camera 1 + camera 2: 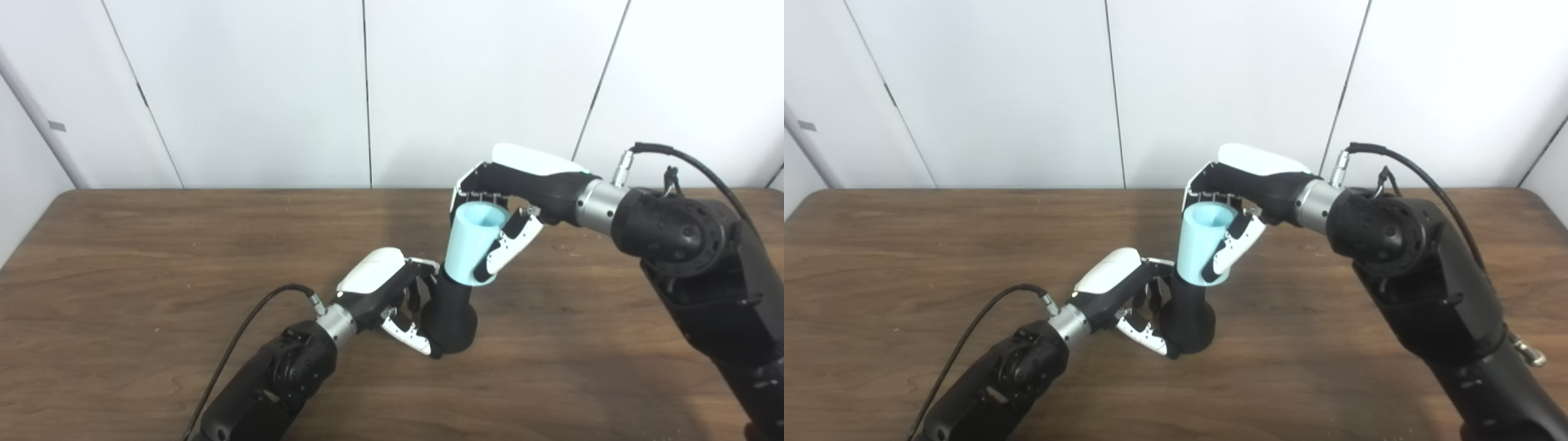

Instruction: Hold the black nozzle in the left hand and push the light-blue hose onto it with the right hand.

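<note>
Left hand: the white-and-black left hand (392, 294) is clamped around the wide lower body of the black plastic nozzle (450, 315), fingers wrapped behind it and thumb across its front.
Black nozzle: it stands on the brown wooden table (153, 257), leaning a little to the right, its narrow neck pointing up into the hose.
Right hand: the white-and-black right hand (1240, 202) is closed on the light-blue tapered hose piece (1203, 245), fingers over its far side and thumb pressed on the near side.
Light-blue hose: it is held above the table, its lower end seated over the nozzle's neck, its open top facing up and tilted right.
Background: white wall panels (245, 92) stand behind the table.
</note>
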Robot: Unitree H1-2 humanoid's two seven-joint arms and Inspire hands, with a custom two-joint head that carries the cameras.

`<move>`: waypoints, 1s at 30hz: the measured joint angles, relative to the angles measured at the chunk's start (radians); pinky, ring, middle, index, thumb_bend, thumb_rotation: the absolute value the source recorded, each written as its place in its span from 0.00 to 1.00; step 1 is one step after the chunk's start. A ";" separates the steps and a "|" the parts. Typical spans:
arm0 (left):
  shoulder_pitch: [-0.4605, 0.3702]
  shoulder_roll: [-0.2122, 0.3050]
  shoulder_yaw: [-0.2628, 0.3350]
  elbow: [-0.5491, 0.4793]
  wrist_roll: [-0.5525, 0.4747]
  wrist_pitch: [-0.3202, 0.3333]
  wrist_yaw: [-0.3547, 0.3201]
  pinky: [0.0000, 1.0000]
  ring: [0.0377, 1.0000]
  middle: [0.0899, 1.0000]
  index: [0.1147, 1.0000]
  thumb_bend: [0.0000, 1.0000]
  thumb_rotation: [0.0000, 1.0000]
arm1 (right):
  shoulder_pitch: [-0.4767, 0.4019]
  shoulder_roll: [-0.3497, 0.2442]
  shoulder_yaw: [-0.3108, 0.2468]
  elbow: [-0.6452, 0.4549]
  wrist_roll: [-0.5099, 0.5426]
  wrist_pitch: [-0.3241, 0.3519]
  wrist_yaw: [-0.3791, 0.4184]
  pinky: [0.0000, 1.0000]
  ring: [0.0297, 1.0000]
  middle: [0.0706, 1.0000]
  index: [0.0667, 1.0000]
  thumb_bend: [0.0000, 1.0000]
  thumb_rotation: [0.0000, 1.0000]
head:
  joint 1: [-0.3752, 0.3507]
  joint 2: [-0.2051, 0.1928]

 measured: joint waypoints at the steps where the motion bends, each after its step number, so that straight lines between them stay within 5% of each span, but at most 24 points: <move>1: 0.000 0.000 0.000 0.000 0.000 0.000 0.000 0.49 0.45 0.39 0.43 0.53 0.00 | 0.002 0.006 -0.002 0.001 0.000 0.000 -0.001 0.34 0.44 0.46 0.45 0.50 0.00 | 0.000 0.000; 19: 0.000 0.019 -0.002 -0.014 0.000 0.000 -0.007 0.49 0.45 0.40 0.43 0.53 0.00 | 0.060 0.107 -0.055 0.010 -0.024 0.001 -0.038 0.35 0.44 0.45 0.45 0.50 0.00 | 0.003 0.020; 30: 0.000 0.020 -0.005 -0.022 0.000 0.001 -0.014 0.50 0.45 0.40 0.43 0.53 0.00 | 0.069 0.068 -0.024 -0.024 -0.018 0.001 -0.027 0.34 0.43 0.45 0.45 0.50 0.00 | -0.005 0.029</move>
